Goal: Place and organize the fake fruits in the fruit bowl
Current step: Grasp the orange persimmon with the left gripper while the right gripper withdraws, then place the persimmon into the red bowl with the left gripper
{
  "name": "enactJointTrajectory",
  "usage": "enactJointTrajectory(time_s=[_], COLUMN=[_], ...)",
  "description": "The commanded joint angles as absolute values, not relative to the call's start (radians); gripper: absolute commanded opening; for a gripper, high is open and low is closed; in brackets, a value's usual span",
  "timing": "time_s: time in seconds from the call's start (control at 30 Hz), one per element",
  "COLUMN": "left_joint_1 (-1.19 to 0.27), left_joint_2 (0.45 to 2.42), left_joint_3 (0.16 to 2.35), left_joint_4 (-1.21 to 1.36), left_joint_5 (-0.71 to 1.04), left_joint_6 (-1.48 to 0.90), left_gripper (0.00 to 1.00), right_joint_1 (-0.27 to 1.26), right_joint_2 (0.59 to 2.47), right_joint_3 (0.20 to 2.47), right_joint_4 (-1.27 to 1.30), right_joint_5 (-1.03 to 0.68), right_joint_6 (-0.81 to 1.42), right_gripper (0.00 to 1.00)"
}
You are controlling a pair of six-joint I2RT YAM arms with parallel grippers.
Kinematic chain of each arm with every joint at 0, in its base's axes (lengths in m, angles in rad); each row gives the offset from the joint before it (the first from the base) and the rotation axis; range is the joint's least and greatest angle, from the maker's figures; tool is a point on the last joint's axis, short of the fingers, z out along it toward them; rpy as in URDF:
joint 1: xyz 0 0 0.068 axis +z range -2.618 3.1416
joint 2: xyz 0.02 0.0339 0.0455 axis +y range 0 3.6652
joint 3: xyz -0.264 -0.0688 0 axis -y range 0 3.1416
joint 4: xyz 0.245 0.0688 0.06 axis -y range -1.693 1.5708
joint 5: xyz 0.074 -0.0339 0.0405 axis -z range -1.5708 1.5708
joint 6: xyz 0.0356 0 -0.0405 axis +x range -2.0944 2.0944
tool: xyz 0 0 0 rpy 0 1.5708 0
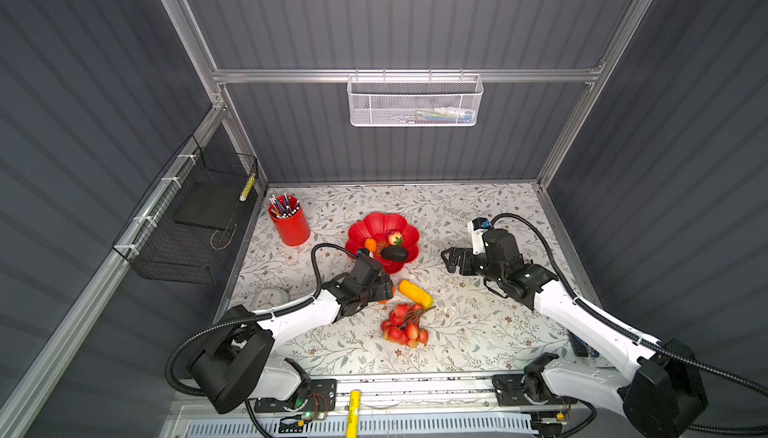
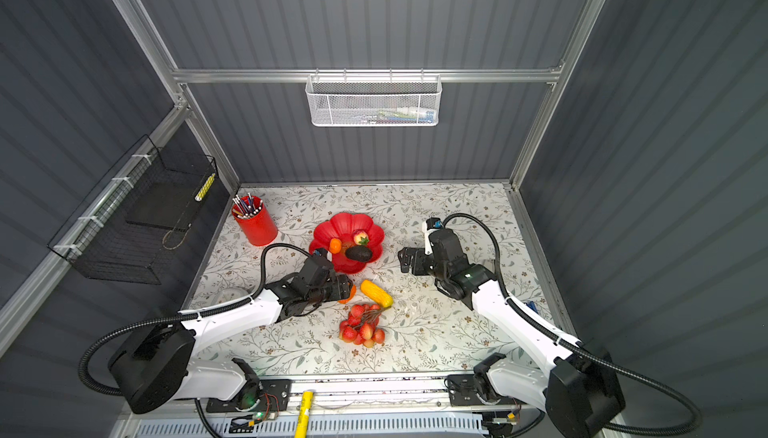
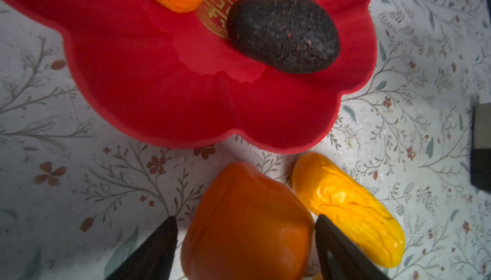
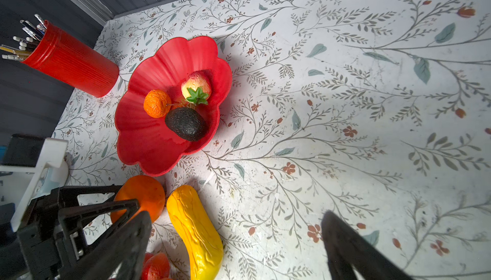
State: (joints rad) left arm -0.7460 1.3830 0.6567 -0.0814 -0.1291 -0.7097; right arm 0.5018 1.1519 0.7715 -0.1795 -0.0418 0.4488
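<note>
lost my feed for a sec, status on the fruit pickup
Left end effector open, straddling lobed orange fruit on table. Right end effector open, empty. Fruit bowl holds avocado, small orange, strawberry. Yellow fruit crowds one finger.

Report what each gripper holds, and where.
Nothing held yet. Left gripper fingers flank the lobed orange fruit, one gap visible; right gripper open, empty.

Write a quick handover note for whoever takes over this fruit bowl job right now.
Left gripper: open, straddling the lobed orange fruit on the table, not yet clamped.
Right gripper: open, empty, right of the fruit bowl, apart from it.
Done: small round orange, strawberry and avocado are in the bowl.
To do: lobed orange fruit, yellow oblong and red berry bunch, all on the table near the bowl.
</note>
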Motion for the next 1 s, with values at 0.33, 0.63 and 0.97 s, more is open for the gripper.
enactJointTrajectory(time_s=[0.33,0.63,0.97], left_joint_1=[-0.750,-0.748,-0.627], left_joint_2=[1.423,1.161,1.554], left_joint_3=[0.663,0.823,1.240], left_joint_4=[-0.126,-0.511,-0.646], left_joint_5=[-0.105,-0.262,-0.286], left_joint_6=[-0.706,-0.559,-0.249], left_gripper=[0.64,0.60,0.61], right_joint_1=[0.492,0.482,0.480], right_joint_2=[1.126,1.126,1.068], right_joint_3=[0.755,0.753,0.737], right_joint_4=[-0.183,-0.192,-0.269], right_joint_5=[-0.032,-0.036,-0.049], right_joint_6=[0.456,0.447,0.426], right_gripper=[0.99,0.99,0.99])
